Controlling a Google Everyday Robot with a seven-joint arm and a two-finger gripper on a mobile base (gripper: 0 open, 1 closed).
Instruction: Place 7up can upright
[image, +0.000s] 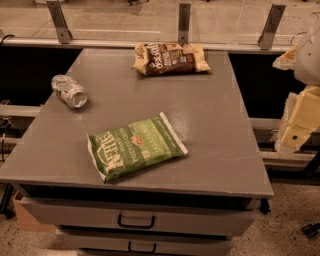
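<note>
The 7up can (69, 91) is a small silvery can lying on its side near the left edge of the grey table (215, 125), with one shiny metal end facing the front. My gripper (294, 136) hangs off the table's right edge, far from the can and well to its right. Only pale arm parts of it show at the frame's right border.
A flat green chip bag (135, 146) lies in the front middle of the table. A brown chip bag (171, 58) lies at the back middle. A glass railing with metal posts (184, 22) runs behind the table. Drawers with handles (136, 220) sit below the front edge.
</note>
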